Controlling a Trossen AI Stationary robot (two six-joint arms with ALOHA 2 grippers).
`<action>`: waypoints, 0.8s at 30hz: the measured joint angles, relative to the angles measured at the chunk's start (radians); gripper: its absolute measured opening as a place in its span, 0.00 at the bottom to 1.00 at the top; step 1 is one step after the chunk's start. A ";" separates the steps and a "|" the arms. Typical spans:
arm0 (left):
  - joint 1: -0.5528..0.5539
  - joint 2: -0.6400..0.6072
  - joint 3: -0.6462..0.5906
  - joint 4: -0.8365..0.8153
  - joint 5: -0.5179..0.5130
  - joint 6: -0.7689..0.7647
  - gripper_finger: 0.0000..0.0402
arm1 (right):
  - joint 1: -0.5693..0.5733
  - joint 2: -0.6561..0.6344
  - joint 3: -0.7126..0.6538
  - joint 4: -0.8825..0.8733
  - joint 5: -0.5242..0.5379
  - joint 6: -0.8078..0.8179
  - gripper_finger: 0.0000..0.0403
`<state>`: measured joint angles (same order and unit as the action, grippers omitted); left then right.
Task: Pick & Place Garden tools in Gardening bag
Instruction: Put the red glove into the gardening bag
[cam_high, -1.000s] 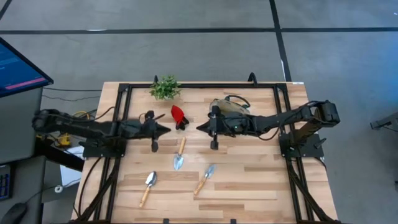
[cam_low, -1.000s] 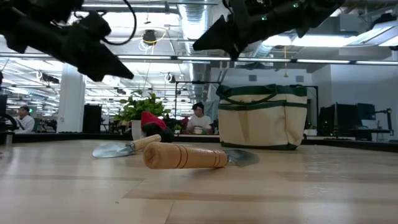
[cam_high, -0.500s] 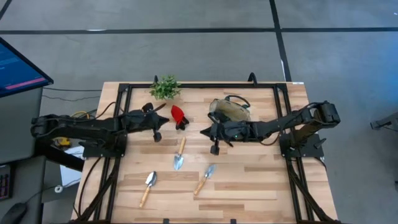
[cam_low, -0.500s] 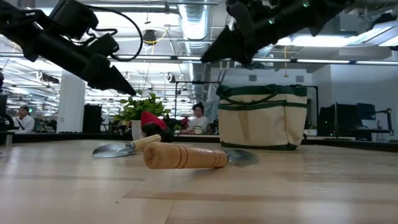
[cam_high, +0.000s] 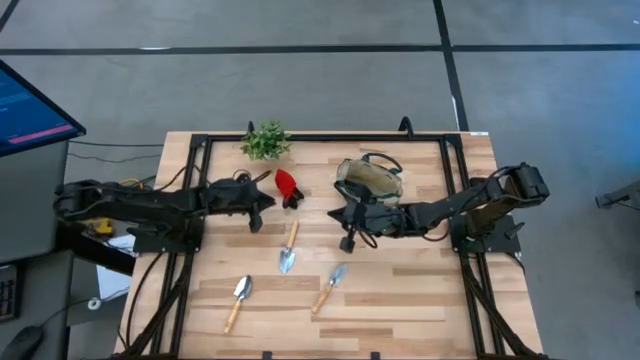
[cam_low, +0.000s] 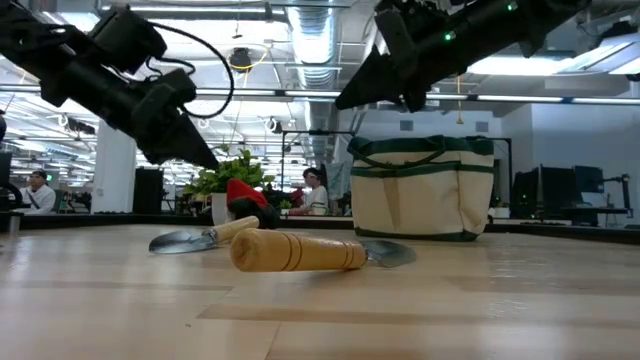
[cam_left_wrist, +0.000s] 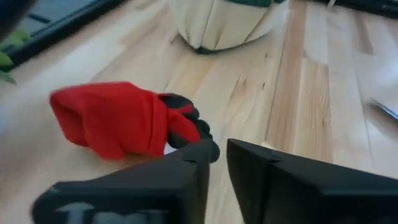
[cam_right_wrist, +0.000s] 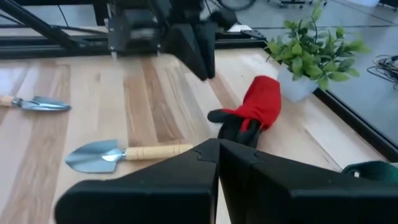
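- Fingers first: the left gripper (cam_high: 262, 201) has its fingers (cam_left_wrist: 186, 168) parted by just a narrow slit, nothing between them. It hangs above the table, just left of the red-and-black tool (cam_high: 287, 186), nose aimed at it, so I'd guess that's the next pick and the slit needs to widen before it drops.
- The red-and-black tool lies flat, well left of the gardening bag (cam_high: 369, 178), soft-looking red body with a black end pointing toward the near side. Looks squishy, might bunch up in a pinch.
- Potted plant (cam_high: 265, 140) stands beyond the red tool, further left of the bag. Not part of the job, so best left alone.
- Three wooden-handled trowels lie flat in front of the bag on the near side: one (cam_high: 289, 248) closest to it, another (cam_high: 328, 287) nearer the front edge, and the third (cam_high: 238, 300) farthest left. All still out of the bag.
- Right gripper (cam_high: 334, 214) has its fingers (cam_right_wrist: 186, 177) pressed fully together, empty, hovering off the bag's front-left side. Seems parked to keep clear of the left arm.
- The bag stands upright, mouth open upward, ready for drops.
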<state>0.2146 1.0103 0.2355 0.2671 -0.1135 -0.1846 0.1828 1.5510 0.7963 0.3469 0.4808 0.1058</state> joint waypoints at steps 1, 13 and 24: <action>0.000 0.019 0.000 -0.001 0.000 -0.016 0.16 | 0.003 -0.003 0.001 0.008 0.001 0.000 0.00; 0.000 0.208 0.000 0.226 0.000 -0.147 0.41 | 0.058 -0.074 0.001 -0.054 0.110 -0.011 0.00; 0.004 0.344 0.000 0.289 0.000 -0.292 0.56 | 0.086 -0.082 0.001 -0.066 0.152 -0.037 0.00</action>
<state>0.2189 1.3543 0.2352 0.5557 -0.1138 -0.4767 0.2684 1.4689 0.7971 0.2810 0.6331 0.0685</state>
